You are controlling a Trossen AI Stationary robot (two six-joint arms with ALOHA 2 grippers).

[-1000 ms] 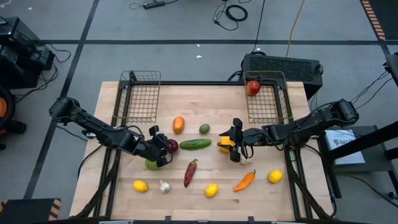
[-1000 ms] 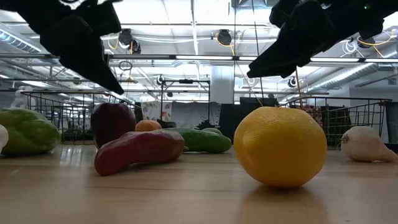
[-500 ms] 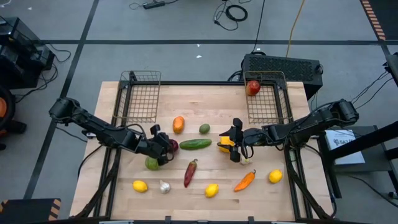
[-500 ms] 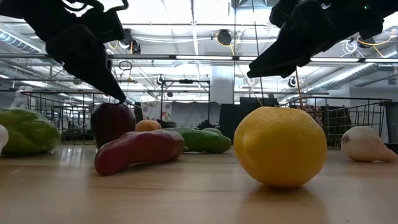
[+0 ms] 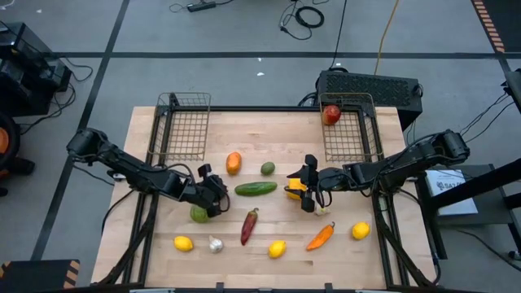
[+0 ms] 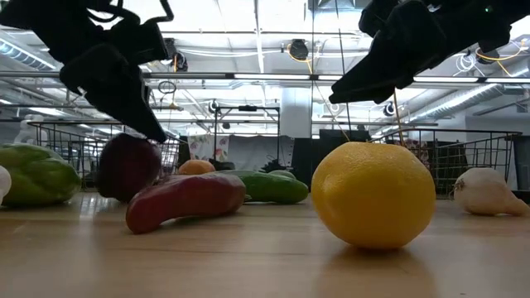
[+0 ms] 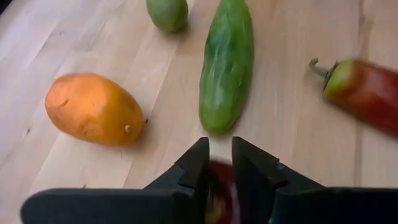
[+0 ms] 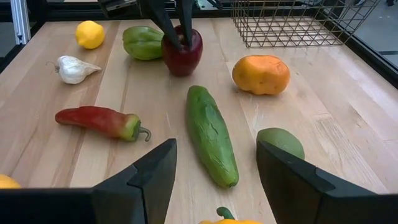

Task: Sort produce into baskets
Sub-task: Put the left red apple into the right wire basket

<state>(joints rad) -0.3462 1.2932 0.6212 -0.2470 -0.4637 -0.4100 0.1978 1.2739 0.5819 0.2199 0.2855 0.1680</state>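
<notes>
Left gripper (image 5: 218, 192): narrow, fingers (image 8: 166, 26) closed on a dark red apple (image 8: 183, 51) resting on the desk (image 5: 269, 130), beside the green squash (image 5: 198, 214) and near the cucumber (image 5: 256, 189). Right gripper (image 5: 308, 194): wide, holding nothing, above a yellow pepper (image 5: 293, 191) at mid-desk. Left basket (image 5: 182, 126): bare; right basket (image 5: 350, 126): one red apple (image 5: 330, 115) in its far end

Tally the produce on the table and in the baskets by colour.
Yellow: 4, lemons, yellow pepper
Red: 3, red apple, dark red apple, chilli
Green: 3, cucumber, avocado, squash
Orange: 2, orange fruit, orange pepper
White: 2, garlic, second garlic
Total: 14
</notes>
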